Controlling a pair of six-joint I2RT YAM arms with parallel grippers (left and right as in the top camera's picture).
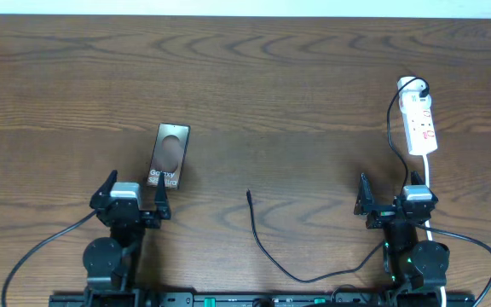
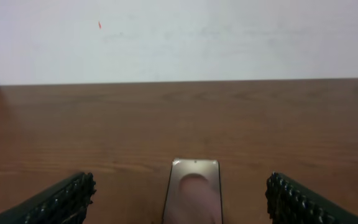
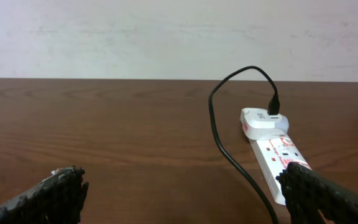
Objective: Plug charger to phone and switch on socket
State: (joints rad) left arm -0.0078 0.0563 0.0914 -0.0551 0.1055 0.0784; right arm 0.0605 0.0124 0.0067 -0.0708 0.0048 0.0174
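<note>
The phone [image 1: 168, 156] lies left, the socket [image 1: 419, 124] far right, the charger [image 1: 254, 226] tip between.

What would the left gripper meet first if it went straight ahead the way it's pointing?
Nothing on the table; the phone lies flat just ahead, roughly centred between the open jaws of the left gripper. The gripper sits well above the table, so it would pass over the phone.

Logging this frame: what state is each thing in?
phone: flat on table, nothing plugged in.
charger: plugged into adapter on strip; free tip loose on table.
power strip: switch position unreadable.
left gripper: open, empty.
right gripper: open, empty.
</note>
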